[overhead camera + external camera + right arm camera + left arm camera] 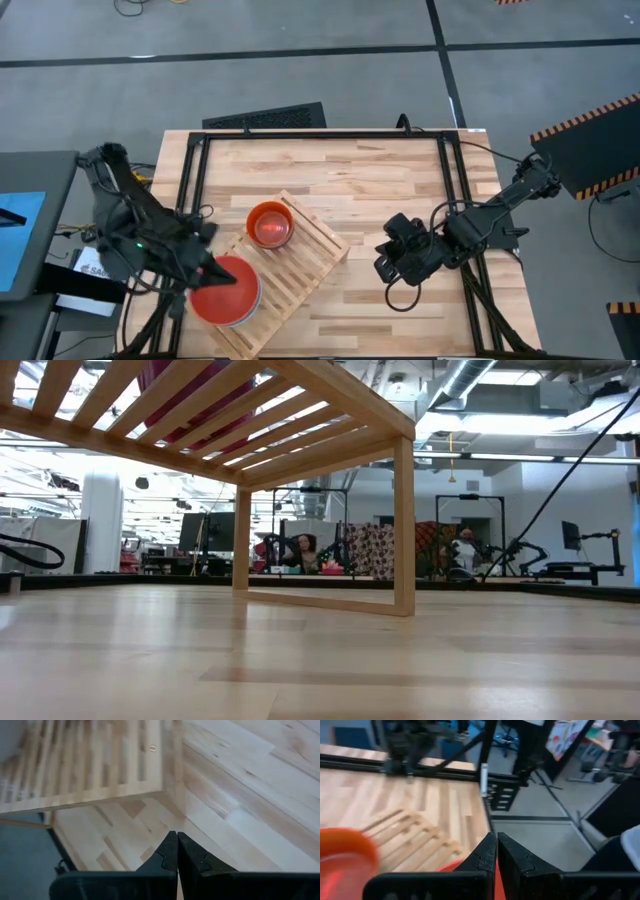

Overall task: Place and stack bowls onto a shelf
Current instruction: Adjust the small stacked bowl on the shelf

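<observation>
The slatted wooden shelf (300, 260) stands slantwise on the table; the low view shows it from below (330, 420). An orange bowl (270, 225) with a red inside sits on its far part and also shows in the left wrist view (342, 855). A red bowl (222, 292) sits on top of paler bowls (243, 312) at the shelf's near left end. My left gripper (228, 274) is shut, right over the red bowl's far rim (452, 866). My right gripper (384, 266) is shut and empty, well above the table to the right of the shelf (90, 765). My left gripper's shut fingers (487, 852) are over the red bowl's rim, pointing down at a slant from the table's left. I cannot tell whether they touch it.
A black frame (320, 135) runs around the tabletop. There is bare wood (400, 190) on the table's far and right parts. A shelf leg (403, 525) stands on the table. Beyond the table, seated people show in the low view (300, 555).
</observation>
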`<action>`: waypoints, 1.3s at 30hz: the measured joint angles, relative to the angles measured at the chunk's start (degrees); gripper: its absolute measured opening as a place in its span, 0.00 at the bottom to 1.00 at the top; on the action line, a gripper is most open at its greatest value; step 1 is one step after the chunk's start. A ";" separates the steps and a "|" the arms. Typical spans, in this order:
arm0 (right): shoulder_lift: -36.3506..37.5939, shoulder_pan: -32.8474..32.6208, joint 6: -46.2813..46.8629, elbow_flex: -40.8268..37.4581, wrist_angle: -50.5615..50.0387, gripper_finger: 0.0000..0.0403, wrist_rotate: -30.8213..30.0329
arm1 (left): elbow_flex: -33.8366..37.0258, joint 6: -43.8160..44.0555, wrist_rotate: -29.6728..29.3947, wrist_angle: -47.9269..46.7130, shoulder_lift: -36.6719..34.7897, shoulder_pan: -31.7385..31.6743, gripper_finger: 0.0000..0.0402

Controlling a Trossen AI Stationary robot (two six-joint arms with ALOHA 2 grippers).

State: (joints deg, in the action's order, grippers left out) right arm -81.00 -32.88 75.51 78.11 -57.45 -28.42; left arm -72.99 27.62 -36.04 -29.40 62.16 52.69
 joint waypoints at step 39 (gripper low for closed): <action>-0.05 5.88 -16.56 0.00 16.37 0.05 0.28 | 12.79 15.87 42.24 -20.75 -11.22 -63.39 0.00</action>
State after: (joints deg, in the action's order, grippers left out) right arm -81.06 -27.00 58.94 78.11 -41.08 -28.14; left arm -60.20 43.49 6.20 -50.15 50.94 -10.71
